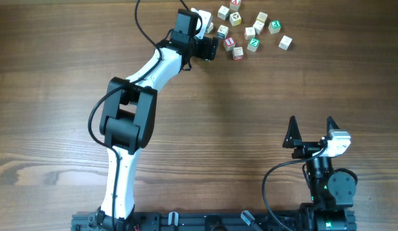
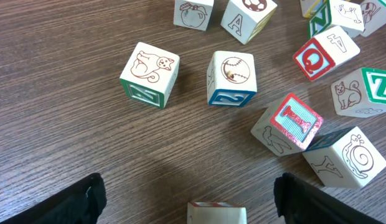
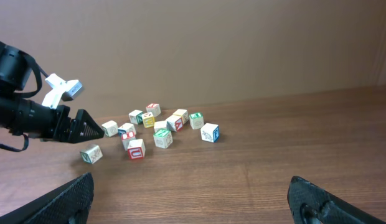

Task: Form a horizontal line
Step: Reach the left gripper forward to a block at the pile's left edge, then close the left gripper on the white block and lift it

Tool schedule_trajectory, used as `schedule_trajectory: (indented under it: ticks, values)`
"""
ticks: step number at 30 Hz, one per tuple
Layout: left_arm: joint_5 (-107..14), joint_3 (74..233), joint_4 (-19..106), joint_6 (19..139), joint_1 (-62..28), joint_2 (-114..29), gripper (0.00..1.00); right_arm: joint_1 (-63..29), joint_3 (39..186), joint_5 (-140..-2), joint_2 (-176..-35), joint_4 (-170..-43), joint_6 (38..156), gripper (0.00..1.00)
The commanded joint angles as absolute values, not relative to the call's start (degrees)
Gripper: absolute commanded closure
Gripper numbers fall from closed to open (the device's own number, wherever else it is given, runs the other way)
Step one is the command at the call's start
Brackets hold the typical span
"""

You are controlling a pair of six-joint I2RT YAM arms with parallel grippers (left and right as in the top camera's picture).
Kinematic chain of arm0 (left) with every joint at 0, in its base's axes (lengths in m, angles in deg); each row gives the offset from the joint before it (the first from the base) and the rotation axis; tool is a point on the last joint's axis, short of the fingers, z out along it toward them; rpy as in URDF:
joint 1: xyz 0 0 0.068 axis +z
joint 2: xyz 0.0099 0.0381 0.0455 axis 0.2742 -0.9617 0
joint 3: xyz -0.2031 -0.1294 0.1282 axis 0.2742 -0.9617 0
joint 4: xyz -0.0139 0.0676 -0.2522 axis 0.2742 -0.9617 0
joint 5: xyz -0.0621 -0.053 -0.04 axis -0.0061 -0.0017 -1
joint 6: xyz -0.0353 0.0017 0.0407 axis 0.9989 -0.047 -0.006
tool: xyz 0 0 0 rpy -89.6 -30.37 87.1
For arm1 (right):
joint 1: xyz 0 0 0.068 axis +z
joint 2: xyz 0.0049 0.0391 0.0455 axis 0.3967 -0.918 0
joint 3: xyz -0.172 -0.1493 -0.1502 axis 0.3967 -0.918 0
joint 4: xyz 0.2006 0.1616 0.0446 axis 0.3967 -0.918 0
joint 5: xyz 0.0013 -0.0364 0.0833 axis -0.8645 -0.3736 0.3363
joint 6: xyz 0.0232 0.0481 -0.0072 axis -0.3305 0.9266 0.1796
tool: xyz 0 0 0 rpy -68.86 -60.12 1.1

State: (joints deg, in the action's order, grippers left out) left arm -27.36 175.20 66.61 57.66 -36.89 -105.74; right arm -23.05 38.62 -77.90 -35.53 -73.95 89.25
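Note:
No horizontal line shows; several small white letter cubes lie in a loose cluster at the table's far side. My left gripper reaches to the cluster's left edge. In the left wrist view it stands open, and a cube with a red edge sits between the jaws, clear of both fingers. Just beyond lie a cat cube with a green side, a baseball cube with a blue side and a red-marked cube. My right gripper rests open and empty near the front right.
More cubes crowd the right of the left wrist view: a red Q cube, a green Z cube and a snail cube. The left arm and the cube cluster show far off in the right wrist view.

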Motion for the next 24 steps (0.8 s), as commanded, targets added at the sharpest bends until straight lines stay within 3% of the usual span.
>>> schedule_trajectory:
  ticks: [1, 7, 9, 15, 22, 24]
  values:
    - [-26.9, 176.0, 65.4, 56.9, -37.5, -106.9, 0.11, -23.2, 38.6, -77.2, -35.1, -73.8, 89.4, 0.0]
    - [-26.9, 176.0, 64.6, 56.9, -38.3, -109.3, 0.17, -23.2, 38.6, -77.2, -35.1, -73.8, 89.5, 0.0]
    - [-26.9, 176.0, 64.4, 56.9, -38.7, -109.4, 0.25, -23.2, 38.6, -77.2, -35.1, -73.8, 89.5, 0.0]
    - [-26.8, 176.0, 63.0, 56.9, -39.3, -109.4, 0.6, -23.2, 38.6, -77.2, -35.1, -73.8, 89.4, 0.0]
    - [-26.8, 176.0, 59.7, 57.4, -39.3, -105.4, 0.73, -23.2, 38.6, -77.2, -35.1, -73.8, 89.5, 0.0]
    - [-26.8, 176.0, 57.8, 58.1, -39.3, -102.6, 0.72, -23.2, 38.6, -77.2, -35.1, -73.8, 89.4, 0.0]
